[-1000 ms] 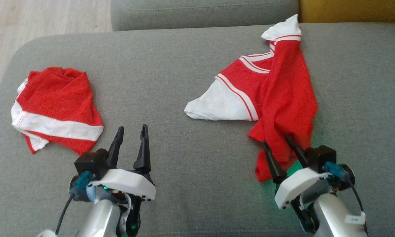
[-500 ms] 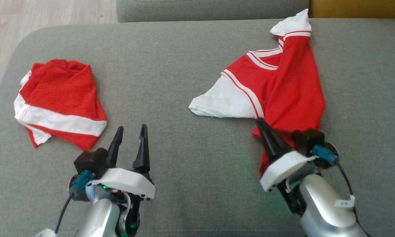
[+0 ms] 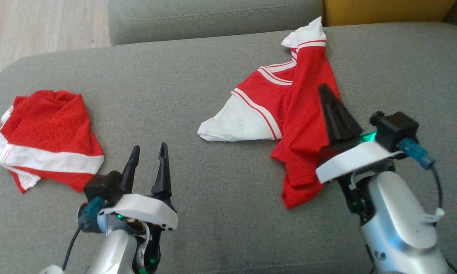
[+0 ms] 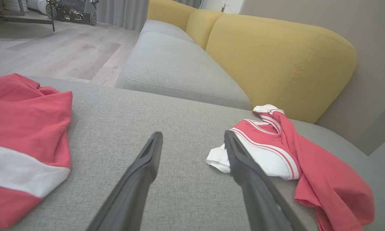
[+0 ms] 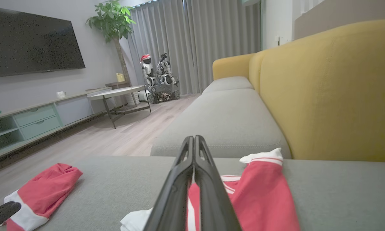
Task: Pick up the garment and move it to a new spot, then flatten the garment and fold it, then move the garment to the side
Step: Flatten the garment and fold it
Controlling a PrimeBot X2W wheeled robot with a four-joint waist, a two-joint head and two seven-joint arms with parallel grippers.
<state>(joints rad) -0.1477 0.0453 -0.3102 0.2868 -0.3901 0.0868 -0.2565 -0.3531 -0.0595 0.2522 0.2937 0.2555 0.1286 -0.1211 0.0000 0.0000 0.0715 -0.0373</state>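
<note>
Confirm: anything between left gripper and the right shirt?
No. Bare grey cushion separates the left gripper from the shirt, seen in head and left wrist views.

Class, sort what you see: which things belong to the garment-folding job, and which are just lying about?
Job: right shirt; right gripper, shut; cushion it lies on.
Lying about: left garment; backrest; television; plant.

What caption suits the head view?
On a grey sofa, the open left tool sits near the left garment; the shut right tool is over the right garment.
</note>
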